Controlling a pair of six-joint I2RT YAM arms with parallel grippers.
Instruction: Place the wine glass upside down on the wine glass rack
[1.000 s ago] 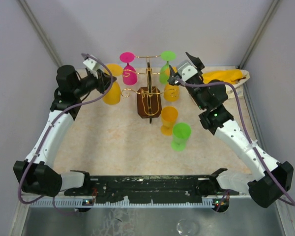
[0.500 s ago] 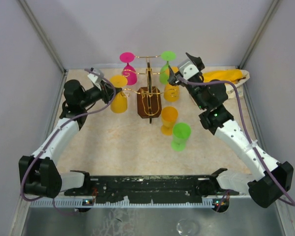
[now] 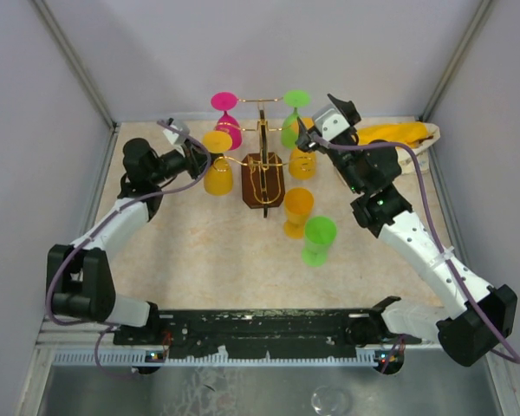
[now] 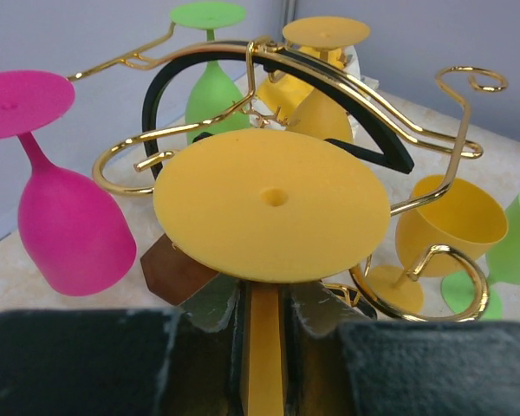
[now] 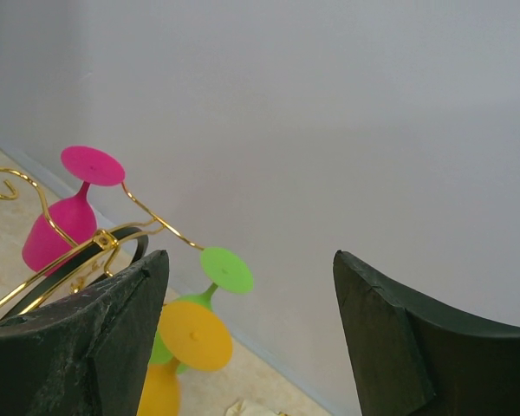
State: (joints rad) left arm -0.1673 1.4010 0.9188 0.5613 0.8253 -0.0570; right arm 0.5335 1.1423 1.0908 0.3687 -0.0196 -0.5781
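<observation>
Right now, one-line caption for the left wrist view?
Left tool holds an inverted yellow wine glass by its stem in front of the gold wine glass rack, pink glass at left.

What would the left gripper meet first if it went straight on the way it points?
The wine glass rack: its near gold wire arms lie just beyond the yellow wine glass clamped in the left gripper jaws. How near is hard to judge.
</observation>
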